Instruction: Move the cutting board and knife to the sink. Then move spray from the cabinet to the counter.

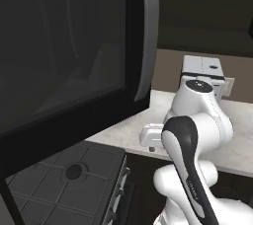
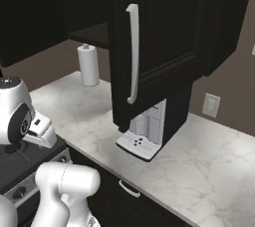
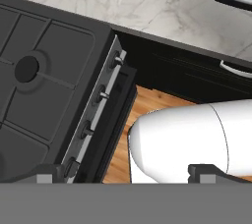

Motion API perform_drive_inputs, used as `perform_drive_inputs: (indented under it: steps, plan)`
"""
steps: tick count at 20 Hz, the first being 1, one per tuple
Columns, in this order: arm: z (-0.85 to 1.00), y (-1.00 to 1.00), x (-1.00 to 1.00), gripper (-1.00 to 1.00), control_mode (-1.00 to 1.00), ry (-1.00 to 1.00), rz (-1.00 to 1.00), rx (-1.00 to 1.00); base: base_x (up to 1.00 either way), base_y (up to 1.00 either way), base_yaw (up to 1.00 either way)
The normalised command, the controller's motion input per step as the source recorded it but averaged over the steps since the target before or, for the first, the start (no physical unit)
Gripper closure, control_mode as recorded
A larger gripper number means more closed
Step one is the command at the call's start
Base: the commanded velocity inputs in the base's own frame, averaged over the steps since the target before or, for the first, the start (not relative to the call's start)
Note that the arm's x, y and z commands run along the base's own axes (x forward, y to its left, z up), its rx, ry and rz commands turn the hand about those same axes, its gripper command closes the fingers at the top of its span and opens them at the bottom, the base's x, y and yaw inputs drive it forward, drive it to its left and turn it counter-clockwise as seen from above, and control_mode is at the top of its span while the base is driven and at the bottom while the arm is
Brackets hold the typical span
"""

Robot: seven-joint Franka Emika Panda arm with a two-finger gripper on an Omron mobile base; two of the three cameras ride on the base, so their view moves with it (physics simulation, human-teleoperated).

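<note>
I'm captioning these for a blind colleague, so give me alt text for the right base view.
An open dark upper cabinet door with a long silver handle hangs over the counter, partly hiding a white and black coffee machine beneath it. A paper towel roll stands upright farther back on the left, and the white robot arm rises at lower left.

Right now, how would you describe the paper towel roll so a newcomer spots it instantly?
Follow the marble counter to its far left end against the brown wall. There, below the open dark cabinet, the paper towel roll stands upright. It is a plain white cylinder, unlike the boxy coffee machine under the cabinet door.
</note>
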Motion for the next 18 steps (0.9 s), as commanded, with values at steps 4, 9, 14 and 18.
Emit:
perform_drive_inputs:
  steps: [4, 9, 14, 18]
  plan:
    - [0.0, 0.0, 0.0, -1.0, 1.0, 0.0, 0.0, 0.0, 0.0, 0.0, 0.0]
    - [0.0, 0.0, 0.0, -1.0, 1.0, 0.0, 0.0, 0.0, 0.0, 0.0, 0.0]
    - [0.0, 0.0, 0.0, -1.0, 1.0, 0.0, 0.0, 0.0, 0.0, 0.0, 0.0]
    - [0.0, 0.0, 0.0, -1.0, 1.0, 0.0, 0.0, 0.0, 0.0, 0.0, 0.0]
